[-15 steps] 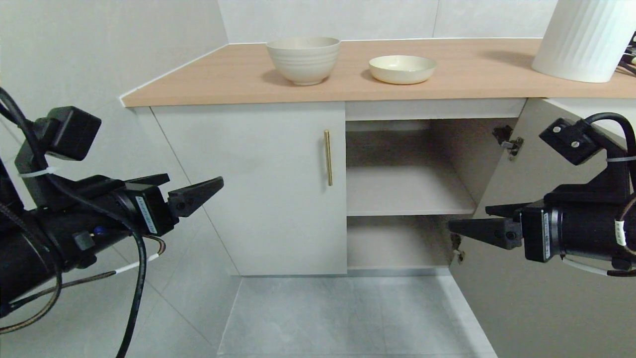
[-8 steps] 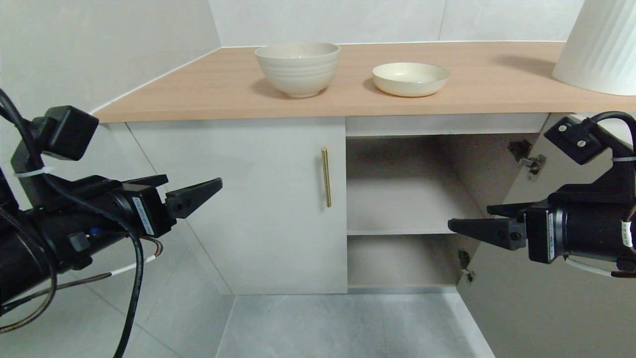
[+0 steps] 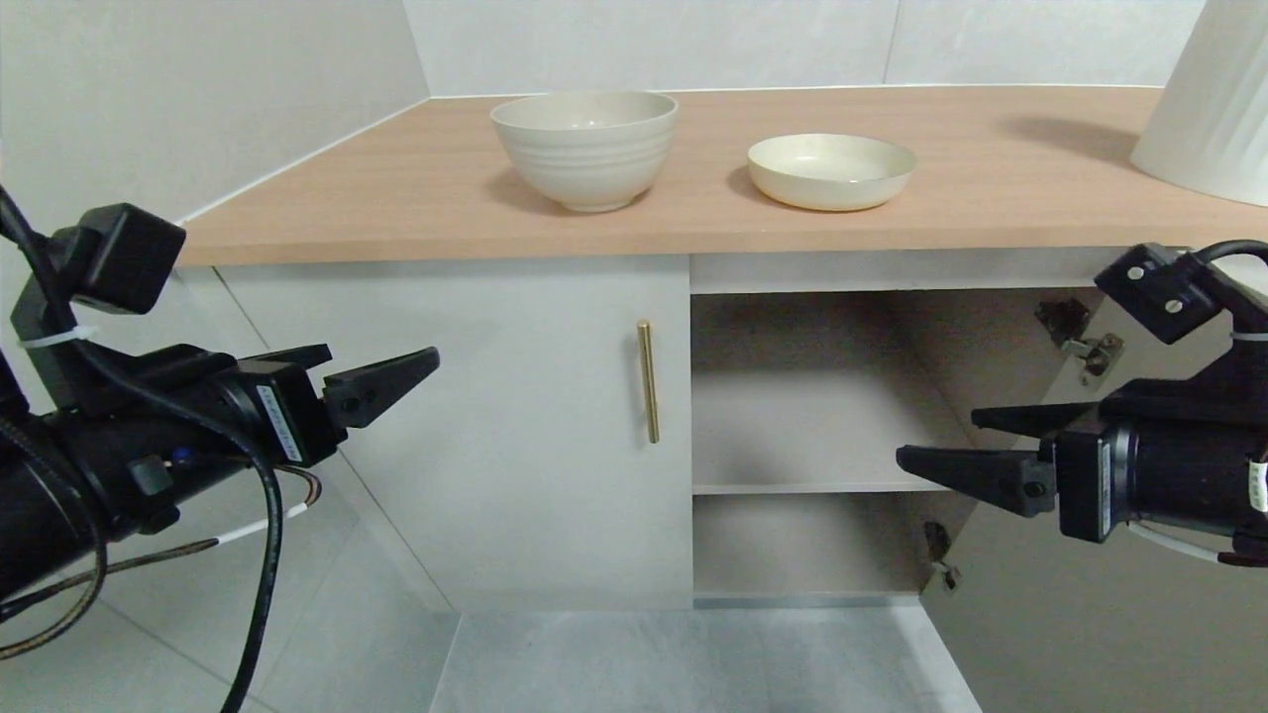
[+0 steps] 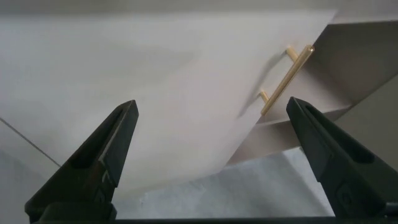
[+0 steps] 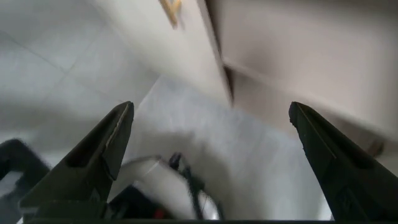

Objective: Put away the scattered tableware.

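My left end effector (image 3: pixel 383 351) and right end effector (image 3: pixel 937 436) hang spread beside the half-open white cupboard (image 3: pixel 515 416). A deep ribbed cream bowl (image 3: pixel 584 149) and a shallow cream dish (image 3: pixel 830 170) sit apart on the wooden counter (image 3: pixel 396 198); the walls (image 3: pixel 198 89) look tiled.

Kitchen. You face a wood-topped counter (image 3: pixel 991 178) spanning the upper half of the frame, backed by pale wall tiles (image 3: pixel 644 40). Beneath it are white base cabinets: a closed door (image 3: pixel 475 426) with a brass bar handle (image 3: pixel 647 381) at centre, and an open shelved compartment (image 3: pixel 812 416) at centre right. A deep bowl (image 3: pixel 584 149) and a shallow dish (image 3: pixel 830 170) stand on the counter. Grey floor tiles (image 3: pixel 674 663) lie at lower centre.
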